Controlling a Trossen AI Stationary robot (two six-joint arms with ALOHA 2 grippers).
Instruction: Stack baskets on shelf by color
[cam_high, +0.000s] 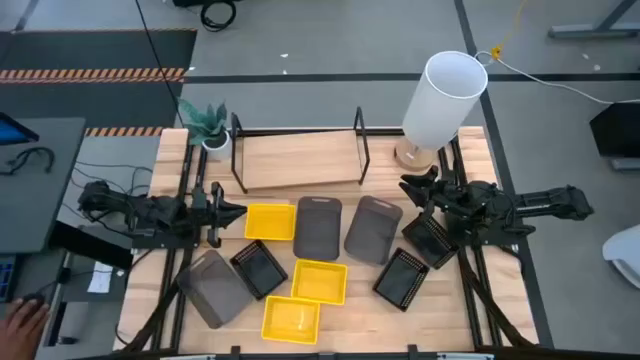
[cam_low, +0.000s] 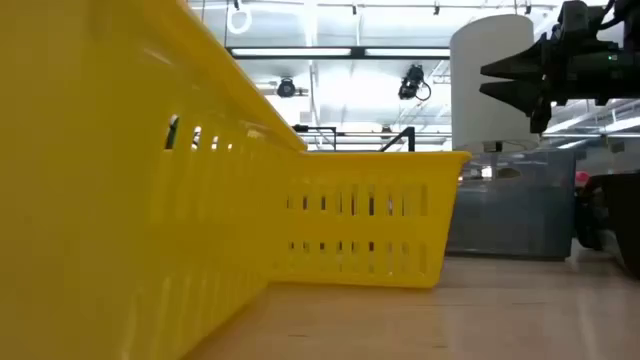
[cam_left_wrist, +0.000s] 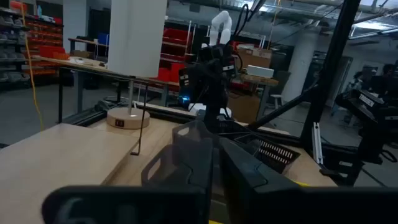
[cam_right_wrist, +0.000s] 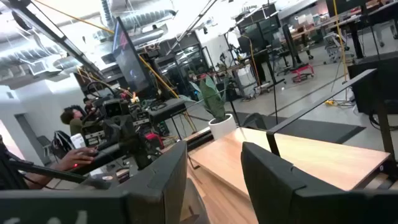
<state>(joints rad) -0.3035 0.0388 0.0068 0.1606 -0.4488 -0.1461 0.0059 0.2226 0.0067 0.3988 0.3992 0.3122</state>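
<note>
Baskets (cam_high: 320, 282) lie scattered over the near half of the wooden table (cam_high: 140, 290) in the overhead view: three yellow ones around the centre and toward six o'clock, three grey ones, and small black perforated ones. At twelve o'clock stands the shelf (cam_high: 300, 160), a light board with black wire frames, none of the baskets on it. A white lamp (cam_high: 440, 100) stands at about one o'clock, a small potted plant (cam_high: 213, 125) at eleven. The left gripper (cam_high: 235, 212) hovers at nine o'clock just beside one yellow basket; the right gripper (cam_high: 410, 187) hangs at three o'clock above the grey and black ones.

From table height, a yellow basket (cam_low: 370, 225) fills the foreground, the lamp (cam_low: 490, 80) beyond it.

The left wrist view shows its fingers (cam_left_wrist: 186, 158) pressed nearly together, gripping nothing.

The right wrist view shows its fingers (cam_right_wrist: 273, 177) spread apart and empty, facing the shelf board (cam_right_wrist: 311, 155); a person (cam_right_wrist: 71, 118) sits beyond the table.
</note>
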